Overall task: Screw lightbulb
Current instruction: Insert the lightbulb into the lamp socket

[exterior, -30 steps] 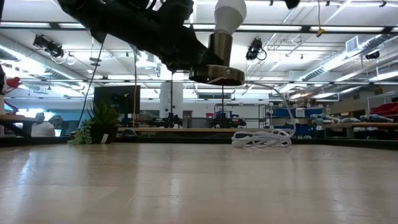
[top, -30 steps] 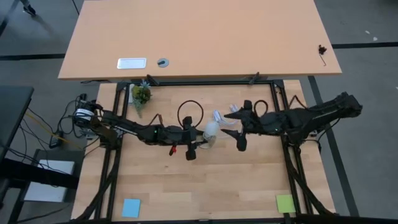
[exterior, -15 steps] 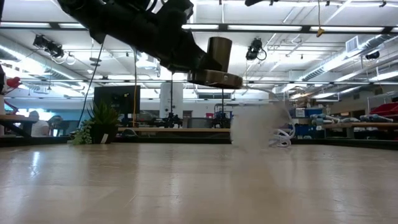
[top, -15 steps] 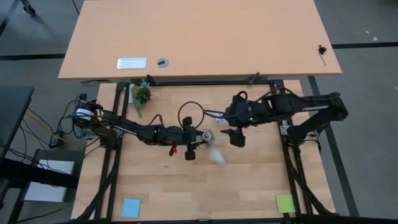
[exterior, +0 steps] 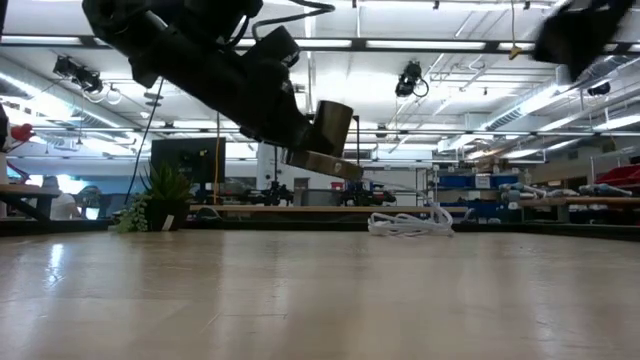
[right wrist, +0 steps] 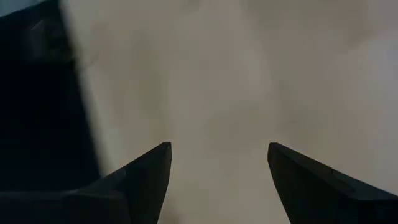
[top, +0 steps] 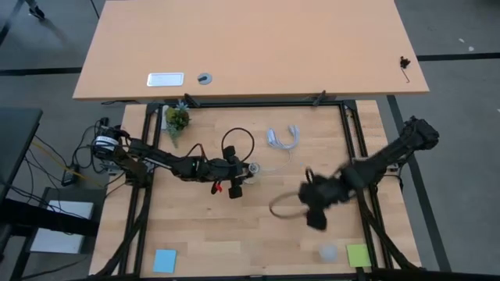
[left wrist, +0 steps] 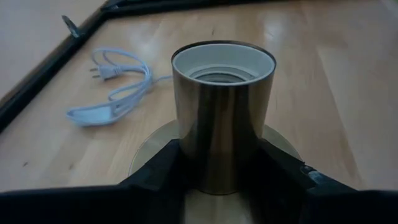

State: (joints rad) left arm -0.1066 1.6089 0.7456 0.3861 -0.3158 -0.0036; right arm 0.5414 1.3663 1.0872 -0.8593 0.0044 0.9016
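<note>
High view shows us the lightbulb (top: 329,252) lying on the table near the green note (top: 358,254), away from both arms. Our left gripper (left wrist: 217,180) holds the brass socket (left wrist: 222,112) up. Our right gripper (right wrist: 217,171) is spread wide, holding nothing.

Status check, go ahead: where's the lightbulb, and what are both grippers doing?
Left gripper shut on socket, socket empty. Right gripper open, nothing between fingers. Lightbulb loose on table near green note. Nothing in the way.
</note>
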